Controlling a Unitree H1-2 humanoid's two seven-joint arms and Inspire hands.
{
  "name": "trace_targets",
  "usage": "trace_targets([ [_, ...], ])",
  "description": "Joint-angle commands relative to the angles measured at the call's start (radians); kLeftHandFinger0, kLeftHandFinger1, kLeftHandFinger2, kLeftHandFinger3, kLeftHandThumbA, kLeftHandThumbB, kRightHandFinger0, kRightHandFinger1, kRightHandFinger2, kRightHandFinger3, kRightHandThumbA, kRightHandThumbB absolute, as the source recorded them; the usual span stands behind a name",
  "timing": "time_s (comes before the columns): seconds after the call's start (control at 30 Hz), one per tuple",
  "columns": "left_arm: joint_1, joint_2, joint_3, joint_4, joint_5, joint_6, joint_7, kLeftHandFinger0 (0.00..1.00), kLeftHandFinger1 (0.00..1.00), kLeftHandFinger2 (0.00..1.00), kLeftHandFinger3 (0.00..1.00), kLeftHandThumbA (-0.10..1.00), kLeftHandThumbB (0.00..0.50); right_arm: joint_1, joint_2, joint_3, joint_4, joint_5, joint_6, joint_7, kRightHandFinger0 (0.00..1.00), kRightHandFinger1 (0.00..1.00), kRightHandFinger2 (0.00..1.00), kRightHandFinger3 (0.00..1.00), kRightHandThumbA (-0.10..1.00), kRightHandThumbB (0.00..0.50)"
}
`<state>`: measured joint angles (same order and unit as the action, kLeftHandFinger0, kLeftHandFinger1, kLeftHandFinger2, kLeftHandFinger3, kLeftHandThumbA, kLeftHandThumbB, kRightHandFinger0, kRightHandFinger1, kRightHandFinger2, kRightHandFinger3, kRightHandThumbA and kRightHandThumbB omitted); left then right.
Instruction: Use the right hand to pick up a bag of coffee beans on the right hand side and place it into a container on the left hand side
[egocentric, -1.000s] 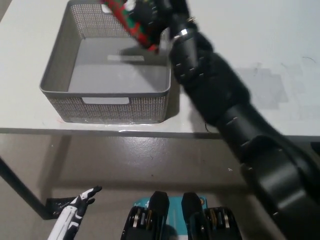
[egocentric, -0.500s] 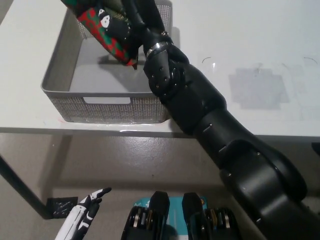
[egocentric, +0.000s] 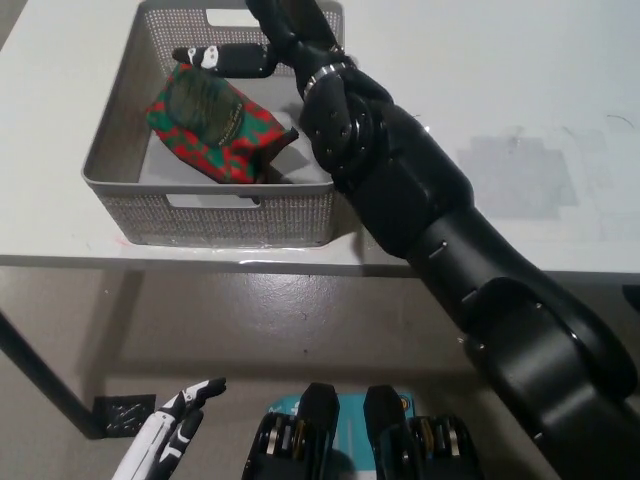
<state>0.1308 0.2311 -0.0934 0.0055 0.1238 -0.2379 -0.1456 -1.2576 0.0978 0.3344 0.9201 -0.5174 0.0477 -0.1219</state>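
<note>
right hand (egocentric: 262, 45): fingers spread over basket (egocentric: 115, 140) | coffee bag (egocentric: 213, 125): lying inside | left hand (egocentric: 170, 432): low, grip unclear

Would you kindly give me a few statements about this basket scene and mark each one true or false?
1. The coffee bag lies inside the grey basket. True.
2. The bag is plain blue. False: it is red and green with a dark label.
3. The basket stands on the floor. False: it stands on the white table, near its front edge.
4. The black right hand reaches over the basket, above the bag. True.
5. The white left hand rests on the table. False: it hangs low at the picture's lower left, below the table edge.
</note>
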Motion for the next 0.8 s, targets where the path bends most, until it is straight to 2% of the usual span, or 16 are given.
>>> trace_targets([
  [0.0,-0.002,0.019,-0.005,-0.020,0.014,-0.031,-0.009,1.00,0.92,0.84,1.00,1.00,0.459,0.014,-0.047,0.010,-0.145,-0.014,0.027,0.038,1.00,1.00,1.00,1.00,1.00,0.422],
  [0.23,0.004,0.024,0.001,-0.027,0.014,-0.018,-0.006,1.00,0.92,0.83,1.00,1.00,0.458,0.173,-0.163,-0.058,-0.559,0.043,0.023,0.102,1.00,1.00,1.00,1.00,1.00,0.356],
  [0.3,0.003,0.025,0.002,-0.026,0.015,-0.022,-0.005,1.00,0.92,0.84,1.00,1.00,0.462,0.219,-0.208,-0.095,-0.689,0.063,0.021,0.112,1.00,1.00,1.00,1.00,1.00,0.372],
  [0.37,0.008,0.023,0.004,-0.028,0.019,-0.017,0.000,1.00,0.95,0.93,1.00,1.00,0.475,0.276,-0.247,-0.137,-0.820,0.108,0.026,0.137,1.00,1.00,1.00,1.00,1.00,0.354],
  [0.43,0.005,0.018,0.009,-0.024,0.006,-0.017,0.002,1.00,0.99,1.00,1.00,1.00,0.484,0.343,-0.293,-0.183,-0.984,0.167,0.056,0.177,1.00,1.00,1.00,1.00,1.00,0.380],
  [0.53,0.002,0.010,0.015,-0.015,-0.004,-0.021,0.008,1.00,1.00,1.00,1.00,1.00,0.482,0.435,-0.323,-0.236,-1.168,0.229,0.081,0.183,1.00,1.00,1.00,1.00,1.00,0.396],
  [0.57,0.002,0.007,0.016,-0.013,-0.006,-0.022,0.010,1.00,1.00,1.00,1.00,1.00,0.487,0.473,-0.334,-0.246,-1.217,0.245,0.048,0.171,1.00,1.00,1.00,1.00,1.00,0.374],
  [0.7,0.003,-0.001,0.022,-0.006,-0.016,-0.036,0.018,1.00,1.00,1.00,1.00,1.00,0.489,0.654,-0.340,-0.266,-1.359,0.329,-0.018,0.146,1.00,1.00,1.00,1.00,1.00,0.407],
  [0.73,0.004,-0.002,0.024,-0.005,-0.020,-0.035,0.018,1.00,1.00,1.00,1.00,1.00,0.490,0.693,-0.340,-0.265,-1.381,0.334,-0.031,0.139,1.00,1.00,1.00,1.00,1.00,0.409],
  [0.77,0.001,-0.004,0.025,-0.001,-0.019,-0.036,0.021,1.00,1.00,1.00,1.00,1.00,0.499,0.746,-0.344,-0.263,-1.388,0.354,-0.075,0.130,1.00,1.00,1.00,1.00,1.00,0.389],
])
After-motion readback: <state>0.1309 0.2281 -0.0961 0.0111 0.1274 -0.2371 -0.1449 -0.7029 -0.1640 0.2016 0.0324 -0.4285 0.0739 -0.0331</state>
